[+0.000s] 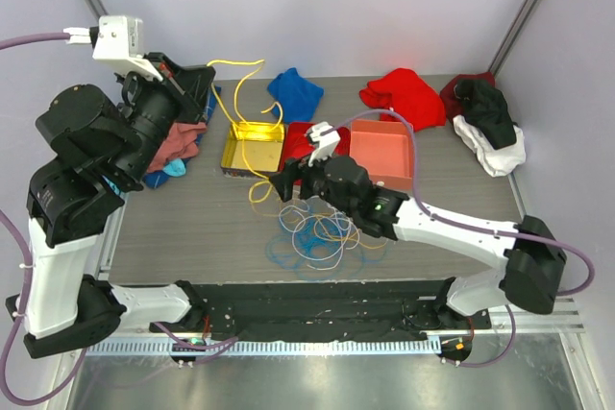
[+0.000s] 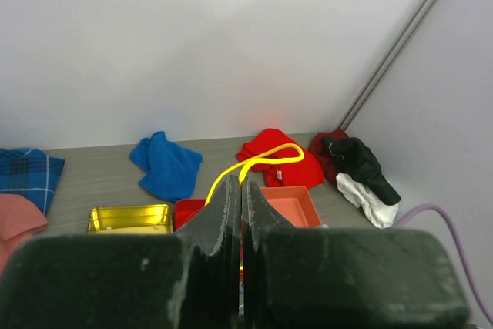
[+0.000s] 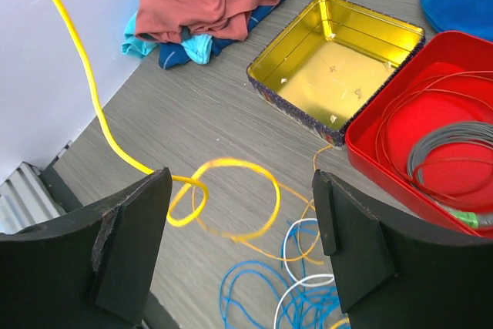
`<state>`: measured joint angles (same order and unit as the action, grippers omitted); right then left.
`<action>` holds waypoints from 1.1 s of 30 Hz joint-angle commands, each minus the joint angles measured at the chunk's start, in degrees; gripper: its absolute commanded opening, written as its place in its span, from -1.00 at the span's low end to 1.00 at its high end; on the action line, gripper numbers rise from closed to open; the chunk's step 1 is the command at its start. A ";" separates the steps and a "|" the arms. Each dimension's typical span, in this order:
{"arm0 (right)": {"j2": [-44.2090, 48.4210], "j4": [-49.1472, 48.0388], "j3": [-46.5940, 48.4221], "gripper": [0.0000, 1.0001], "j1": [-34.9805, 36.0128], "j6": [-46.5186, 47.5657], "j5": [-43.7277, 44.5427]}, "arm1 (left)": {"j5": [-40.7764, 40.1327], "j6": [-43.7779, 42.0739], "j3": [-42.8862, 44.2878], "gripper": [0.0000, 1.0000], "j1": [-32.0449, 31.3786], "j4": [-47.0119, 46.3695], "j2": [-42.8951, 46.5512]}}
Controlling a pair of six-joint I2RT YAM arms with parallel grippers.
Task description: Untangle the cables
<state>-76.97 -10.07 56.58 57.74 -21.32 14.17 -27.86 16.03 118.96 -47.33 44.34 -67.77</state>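
Note:
The cables (image 1: 317,232) lie in a loose tangle of blue, white and orange loops on the table in front of the arms. A thick yellow cable (image 1: 240,74) rises from that pile to my left gripper (image 1: 204,76), which is held high at the back left. The left wrist view shows my left gripper (image 2: 243,182) shut on the yellow cable (image 2: 262,161). My right gripper (image 1: 286,182) hovers over the back left of the tangle. In its wrist view my right gripper (image 3: 240,190) is open above a yellow loop (image 3: 231,202), holding nothing. Blue cables (image 3: 254,290) and a white cable (image 3: 296,267) lie below it.
A gold tin (image 1: 252,146) and a red tray (image 1: 303,141) holding a grey ring (image 3: 454,148) sit behind the tangle. A coral tray (image 1: 382,151) is to their right. Clothes lie around: blue (image 1: 296,93), red (image 1: 404,95), black and white (image 1: 490,122), pink and plaid (image 1: 178,146).

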 commanded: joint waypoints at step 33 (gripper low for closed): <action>0.94 14.37 40.42 -0.98 0.01 17.36 8.50 | 0.52 3.83 -18.75 -0.99 0.13 -9.79 11.86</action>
<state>-78.76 1.02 88.14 57.74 -8.36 20.12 -26.92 18.46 103.39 -47.33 40.29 -58.28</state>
